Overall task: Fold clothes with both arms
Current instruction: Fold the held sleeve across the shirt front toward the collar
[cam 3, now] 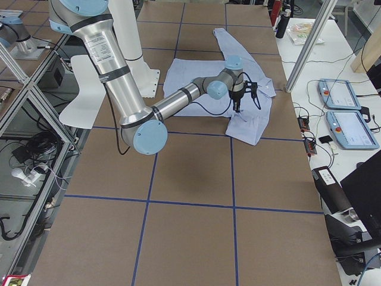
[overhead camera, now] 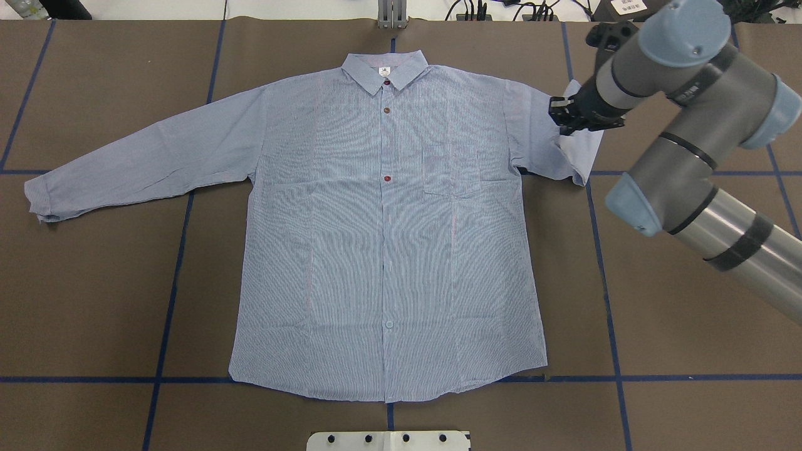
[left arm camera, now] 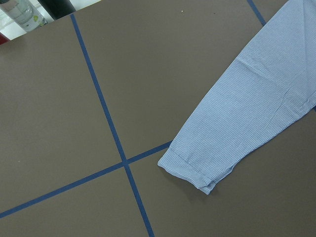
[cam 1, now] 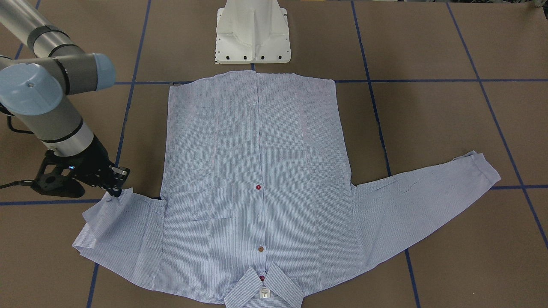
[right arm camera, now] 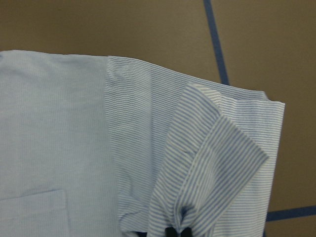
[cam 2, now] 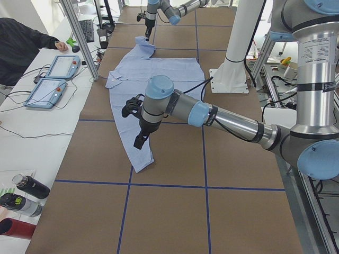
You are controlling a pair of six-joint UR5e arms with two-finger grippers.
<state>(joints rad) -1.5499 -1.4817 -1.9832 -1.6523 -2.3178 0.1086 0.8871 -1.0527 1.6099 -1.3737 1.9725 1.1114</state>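
Note:
The light blue striped shirt [overhead camera: 388,238] lies flat and buttoned on the brown table, collar away from the robot's base; it also shows in the front view [cam 1: 257,171]. Its sleeve on my left lies stretched out, the cuff [left arm camera: 192,170] flat on the table. My right gripper [overhead camera: 565,118] is shut on the other sleeve's cuff [right arm camera: 212,158] and holds it folded back over the sleeve near the shoulder, low over the table [cam 1: 114,188]. My left gripper [cam 2: 139,142] shows only in the left side view, raised above the stretched sleeve; I cannot tell whether it is open or shut.
The white pedestal base [cam 1: 252,34] stands at the table edge by the shirt's hem. Blue tape lines [overhead camera: 175,275] cross the brown table. A person [cam 2: 21,42], control tablets [cam 2: 55,66] and bottles [cam 2: 21,196] are on a side table beyond the far edge.

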